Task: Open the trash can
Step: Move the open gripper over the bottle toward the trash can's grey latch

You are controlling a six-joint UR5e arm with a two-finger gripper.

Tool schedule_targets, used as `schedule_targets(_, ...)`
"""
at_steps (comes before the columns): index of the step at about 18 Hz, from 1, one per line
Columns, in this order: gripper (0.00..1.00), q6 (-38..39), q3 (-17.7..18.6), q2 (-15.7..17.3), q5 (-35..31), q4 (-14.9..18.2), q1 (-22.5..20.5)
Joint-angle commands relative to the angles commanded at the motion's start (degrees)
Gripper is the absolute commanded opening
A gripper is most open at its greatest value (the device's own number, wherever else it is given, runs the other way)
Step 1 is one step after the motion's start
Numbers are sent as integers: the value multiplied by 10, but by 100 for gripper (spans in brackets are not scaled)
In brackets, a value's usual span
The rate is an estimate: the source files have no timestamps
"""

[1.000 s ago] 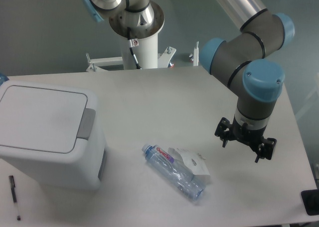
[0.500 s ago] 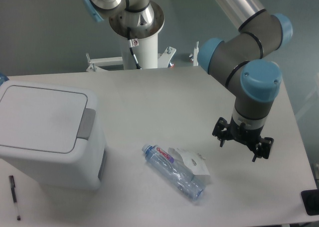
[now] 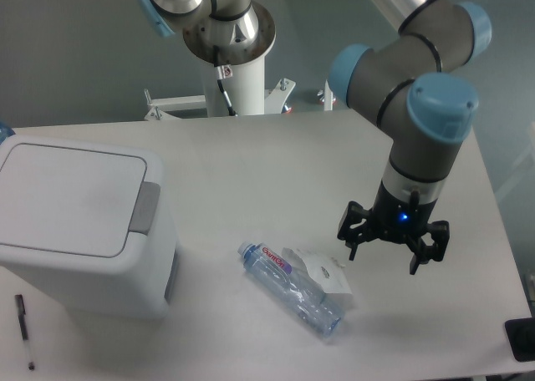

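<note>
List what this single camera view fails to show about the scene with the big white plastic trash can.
- Inside of the boxy white plastic trash can: hidden by its shut flat lid.
- Black object at the right edge: cut off by the frame.
- Label text on the clear plastic bottle: too small to read fully.

Table (image 3: 251, 164) bears trash can (image 3: 79, 222), bottle (image 3: 292, 287), pen (image 3: 24, 331).
</note>
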State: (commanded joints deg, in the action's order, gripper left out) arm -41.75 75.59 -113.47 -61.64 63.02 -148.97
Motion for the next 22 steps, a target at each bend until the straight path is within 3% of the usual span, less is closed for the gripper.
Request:
schedule_targets(6,100,104,-7,29,71,0,41)
schedule_targets(12,100,118,1,41,96,6,83)
schedule_targets(14,100,123,19,59,95,9,89)
schedule_targets(18,100,120,90,114,93,6,109)
schedule_targets(22,100,121,95,118,90,6,112)
